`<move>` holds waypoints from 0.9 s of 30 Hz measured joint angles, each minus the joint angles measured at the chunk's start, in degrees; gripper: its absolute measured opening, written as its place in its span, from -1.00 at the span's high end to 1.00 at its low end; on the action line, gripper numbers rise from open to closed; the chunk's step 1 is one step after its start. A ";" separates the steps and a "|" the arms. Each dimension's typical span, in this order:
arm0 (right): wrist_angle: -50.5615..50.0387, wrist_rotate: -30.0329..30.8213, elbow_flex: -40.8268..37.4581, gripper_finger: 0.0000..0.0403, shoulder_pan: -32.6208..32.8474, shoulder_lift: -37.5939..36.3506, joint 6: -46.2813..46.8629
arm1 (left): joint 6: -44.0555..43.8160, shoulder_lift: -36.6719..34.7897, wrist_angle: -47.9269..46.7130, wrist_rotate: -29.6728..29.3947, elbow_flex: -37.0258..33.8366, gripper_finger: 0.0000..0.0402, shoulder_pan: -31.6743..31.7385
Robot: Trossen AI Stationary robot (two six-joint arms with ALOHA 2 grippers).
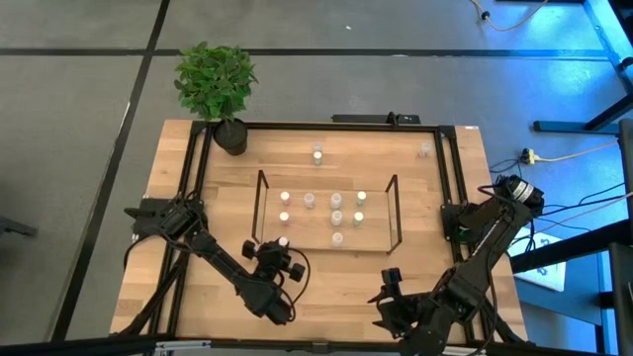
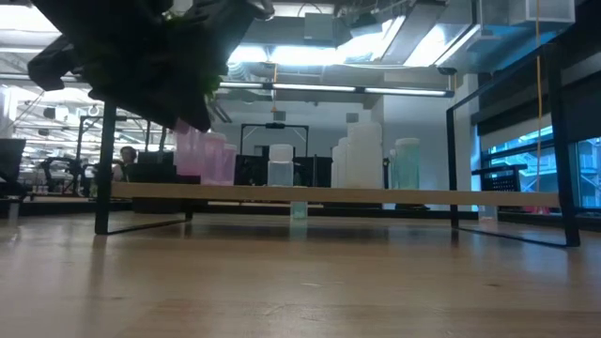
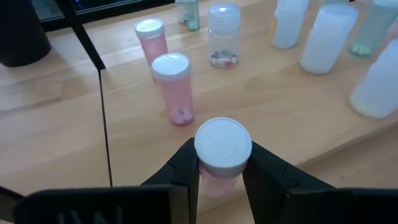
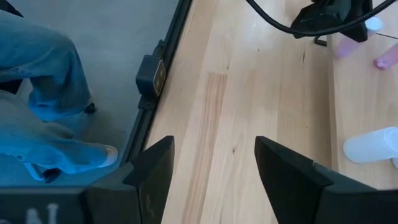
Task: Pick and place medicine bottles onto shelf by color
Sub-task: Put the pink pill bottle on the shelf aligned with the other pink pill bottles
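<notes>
Wooden table (image 1: 158, 227), boxed in by a black frame (image 1: 450, 158). Shelf (image 1: 326, 237) of thin black rods on a light board at mid-table, just ahead of the left gripper (image 1: 283, 244). Potted plant (image 1: 218, 89) at the far left corner, well beyond that gripper. Left arm reached in from the table's left edge; right arm folded at the right edge, right gripper (image 4: 214, 165) down by the near edge, well apart from the shelf, fingers spread over bare wood, nothing between them. A person's legs in blue jeans (image 4: 37, 93) on the floor beside the table, seen past the right fingers. Left fingers (image 3: 186, 168) pinched a pink bottle (image 3: 222, 155) with a white cap, upright, at the shelf's near left corner. Just ahead of it stood two more pink bottles (image 3: 173, 87), one behind the other. Farther ahead a clear bottle (image 3: 224, 34); off to the side, whitish bottles (image 3: 326, 37). Beyond the shelf, three stray bottles (image 1: 317, 153) on the table, far from both grippers.
</notes>
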 joint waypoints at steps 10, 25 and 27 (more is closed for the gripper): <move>0.00 0.00 0.02 -0.12 0.01 0.00 0.00 | 1.47 -0.02 1.27 0.04 0.00 0.57 1.45; 0.00 0.00 0.02 -0.12 0.00 -0.02 0.00 | 1.32 -0.02 1.83 2.65 0.00 0.55 2.22; -0.02 0.00 0.02 -0.12 0.02 -0.02 0.00 | 1.29 -0.02 1.83 2.67 0.00 0.51 2.22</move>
